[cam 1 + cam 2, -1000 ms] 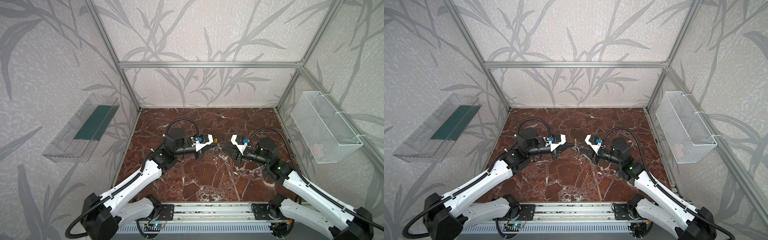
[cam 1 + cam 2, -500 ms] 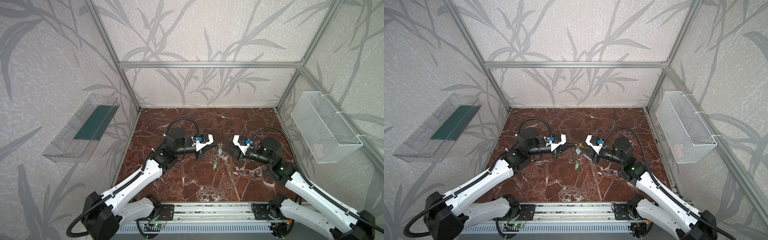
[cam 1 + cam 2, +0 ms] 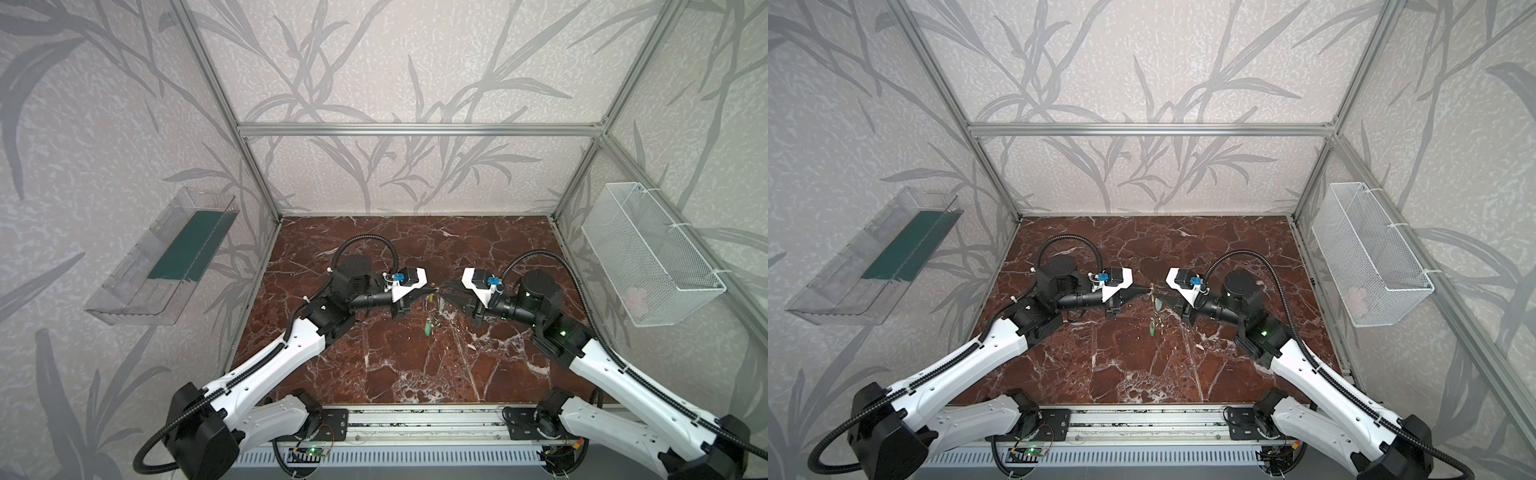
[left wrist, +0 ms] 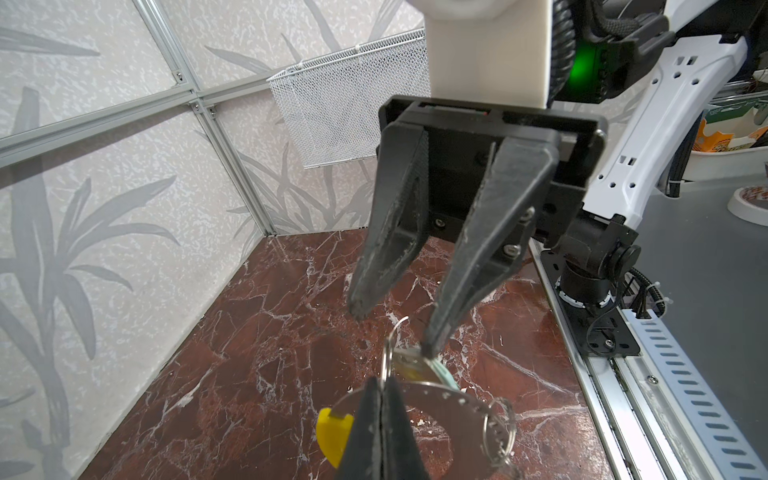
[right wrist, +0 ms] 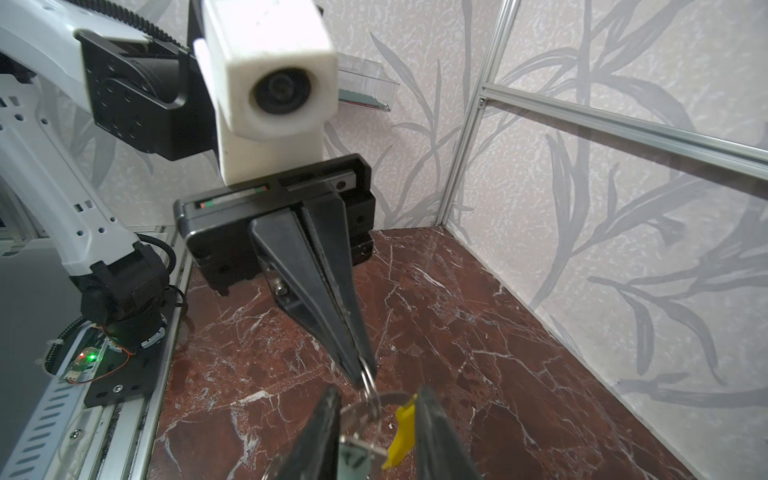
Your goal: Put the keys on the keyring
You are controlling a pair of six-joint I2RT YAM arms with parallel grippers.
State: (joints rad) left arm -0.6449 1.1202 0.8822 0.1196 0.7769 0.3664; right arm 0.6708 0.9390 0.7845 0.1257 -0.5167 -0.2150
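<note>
While the left hand (image 5: 360, 370) is pressed together on the band of the keyring (image 4: 453, 399), pinching it just beside the yellow segment (image 4: 330, 434), the right hand (image 4: 395, 330) faces it tip to tip with its fingers spread. Both hands are raised over the middle of the tabletop (image 3: 374, 365).

Keyring: the grey hoop projects past the left hand's tips toward the right hand. In the right wrist view it lies in the gap between the right hand's fingers.

Keys:
- The first key (image 4: 409, 365), a metal blade with a pale-green tag, sits just beyond the left hand's tips.
- One fingertip (image 4: 440, 328) of the right hand touches the first key; the other fingertip stands free.
- A small split ring (image 4: 387, 353) rises between the spread fingertips.
- The second key (image 3: 427, 326) hangs below both hands.
- A second split ring (image 4: 498, 432) sits on the band on the rail side of the left hand.
- Whether the second key's end touches the tabletop cannot be told.

Clearance:
- Bare marble lies open on every side of the two hands.
- The back and side wall edges are well apart from both hands.
- The front rail (image 3: 415, 419) lies well behind them, toward the arm bases.
- A wire basket (image 3: 648, 257) hangs on the wall on the right hand's side.
- A clear tray (image 3: 166, 266) hangs on the wall on the left hand's side.
- Both fixtures are well apart from the hands.
</note>
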